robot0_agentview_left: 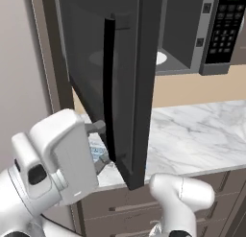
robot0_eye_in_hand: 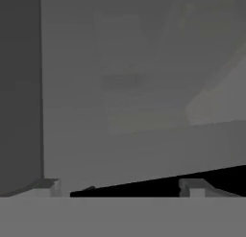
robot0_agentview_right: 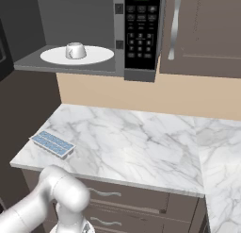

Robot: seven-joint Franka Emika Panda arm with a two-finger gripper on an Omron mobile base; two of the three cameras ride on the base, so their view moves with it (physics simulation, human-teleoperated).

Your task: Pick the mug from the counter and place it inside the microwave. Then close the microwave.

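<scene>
Claw (robot0_agentview_left: 102, 146) spread, nothing pinched, against black door handle (robot0_agentview_left: 109, 87) of large dark grey microwave (robot0_agentview_right: 94, 34). Flat blue-celled ice tray (robot0_agentview_right: 52, 143) on white marble worktop (robot0_agentview_right: 132, 137). Small white glossy mug (robot0_agentview_right: 75, 51) on round white plate (robot0_agentview_right: 96, 55) inside microwave, door open.

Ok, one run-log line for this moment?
mug: on microwave plate | door: open | gripper: open, at door

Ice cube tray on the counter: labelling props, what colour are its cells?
Blue cells, pale rim. The ice cube tray shows best in the right base view.
</scene>
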